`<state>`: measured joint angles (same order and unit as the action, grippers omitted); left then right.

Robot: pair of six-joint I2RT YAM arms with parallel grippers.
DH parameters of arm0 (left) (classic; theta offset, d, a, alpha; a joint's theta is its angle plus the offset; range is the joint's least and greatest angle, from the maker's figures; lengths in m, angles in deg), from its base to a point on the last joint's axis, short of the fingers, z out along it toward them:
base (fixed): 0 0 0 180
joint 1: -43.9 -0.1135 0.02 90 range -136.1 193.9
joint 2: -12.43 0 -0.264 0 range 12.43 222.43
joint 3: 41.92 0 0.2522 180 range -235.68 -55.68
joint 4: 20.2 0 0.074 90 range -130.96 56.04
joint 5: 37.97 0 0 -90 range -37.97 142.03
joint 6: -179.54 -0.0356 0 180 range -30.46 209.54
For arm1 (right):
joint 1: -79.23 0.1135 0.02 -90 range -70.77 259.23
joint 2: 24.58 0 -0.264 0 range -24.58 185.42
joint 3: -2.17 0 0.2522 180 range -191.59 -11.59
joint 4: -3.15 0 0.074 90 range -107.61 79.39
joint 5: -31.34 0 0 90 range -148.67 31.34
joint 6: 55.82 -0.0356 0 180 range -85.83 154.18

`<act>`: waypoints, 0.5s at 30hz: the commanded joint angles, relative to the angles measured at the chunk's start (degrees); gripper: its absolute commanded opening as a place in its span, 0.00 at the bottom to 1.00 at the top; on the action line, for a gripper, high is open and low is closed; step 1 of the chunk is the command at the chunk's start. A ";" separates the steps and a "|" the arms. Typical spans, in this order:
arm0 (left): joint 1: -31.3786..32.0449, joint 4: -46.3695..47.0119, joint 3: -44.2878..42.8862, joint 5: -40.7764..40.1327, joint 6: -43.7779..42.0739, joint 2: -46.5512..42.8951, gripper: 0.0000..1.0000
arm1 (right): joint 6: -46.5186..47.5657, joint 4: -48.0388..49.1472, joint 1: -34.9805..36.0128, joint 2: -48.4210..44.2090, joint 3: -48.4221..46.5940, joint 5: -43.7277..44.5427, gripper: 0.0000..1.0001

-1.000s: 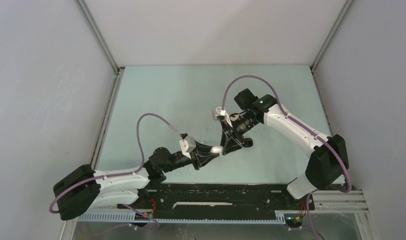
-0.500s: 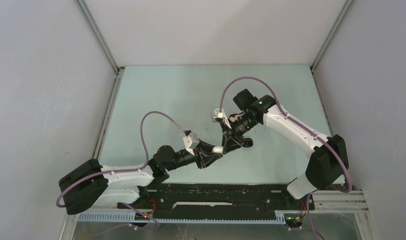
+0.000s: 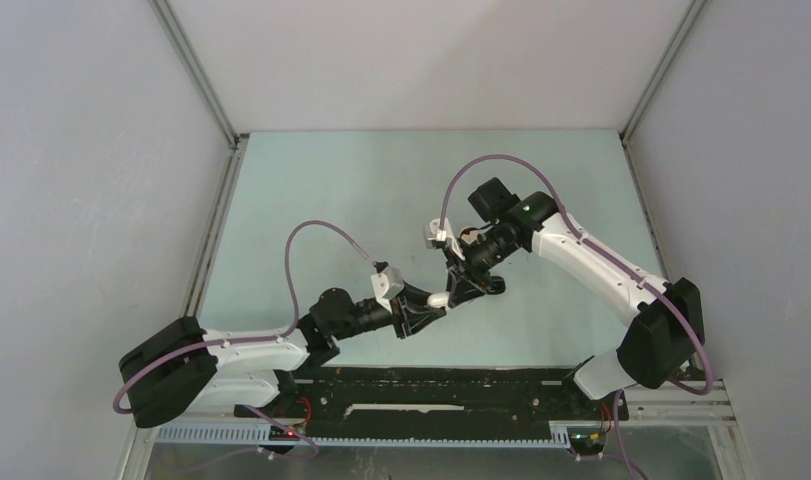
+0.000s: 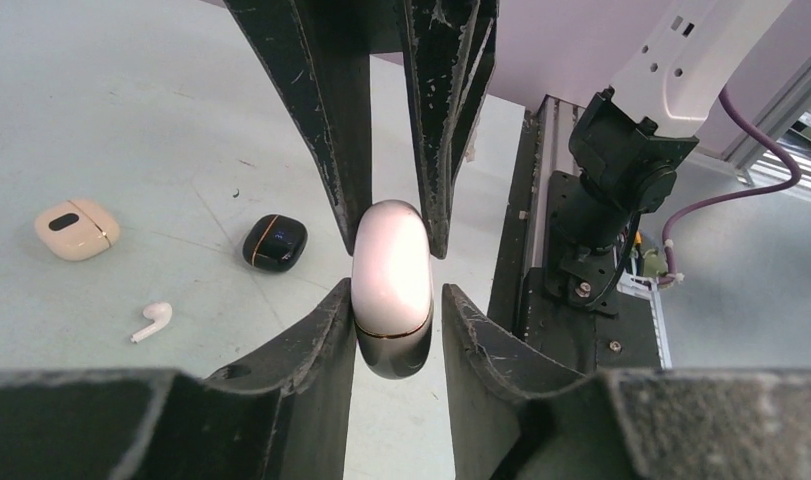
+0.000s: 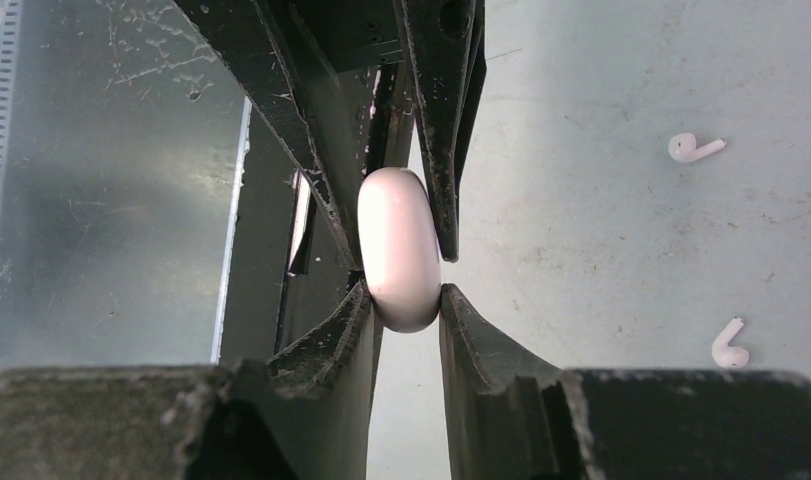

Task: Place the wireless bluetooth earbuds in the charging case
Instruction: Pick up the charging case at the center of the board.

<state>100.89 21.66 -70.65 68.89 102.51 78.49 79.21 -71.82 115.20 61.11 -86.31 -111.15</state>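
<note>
Both arms meet over the middle of the desk point(image 3: 361, 190). We see the left pincer point(image 4: 393, 305) narrowed to a small gap around the lower part of a white charging case point(image 4: 391, 262). Its two fingers point(image 4: 316, 335) stand on either side of the case near a thin gold seam, with a gap still left. The right pincer point(image 5: 402, 296) grips the same case from the opposite end, and in its own wrist view both of its fingers touch the rounded shell. Thus the case is held off the desk, by the right pincer alone, with its lid shut.

In the left wrist view, one white earbud point(image 4: 153, 321) lies on the desk at lower left. Above it are a beige case point(image 4: 76, 228) and, nearer the pincer, a black case point(image 4: 275, 241), well apart from each other. In the right wrist view, an upper earbud point(image 5: 695, 148) and a lower earbud point(image 5: 729, 345), both white, lie on the desk at the right edge of the frame. We cannot tell whether either is the one seen from the left wrist.

The desk is pale green and scuffed. Plain grey walls point(image 3: 81, 150) enclose it on three sides, and a black rail point(image 3: 431, 385) runs along the bottom of the top view. A purple cable point(image 3: 316, 232) loops over each arm.
</note>
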 commanded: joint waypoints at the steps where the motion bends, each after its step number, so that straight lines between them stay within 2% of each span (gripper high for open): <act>1: 0.31 -0.40 -1.65 1.99 -2.20 0.36 0.38 | 1.11 0.96 0.17 -1.68 -0.21 0.17 0.10; 3: 0.31 -0.54 -1.65 1.73 -2.25 0.25 0.38 | 1.27 0.80 0.16 -1.71 -0.17 0.15 0.10; 7: 0.31 -0.67 -1.32 0.80 -2.42 0.05 0.45 | 1.75 0.48 0.17 -2.07 -0.25 -0.40 0.10; 12: 0.31 -0.68 -1.30 0.43 -2.52 0.11 0.45 | 2.07 0.05 0.08 -2.02 -0.20 -0.68 0.09; 15: 0.32 -0.51 -1.30 0.57 -2.51 0.25 0.42 | 2.16 -0.05 0.07 -1.96 -0.25 -0.75 0.09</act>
<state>100.91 19.78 -70.65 69.00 101.49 78.51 80.09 -71.99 115.26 60.89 -86.31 -110.89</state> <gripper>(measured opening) 0.444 0.291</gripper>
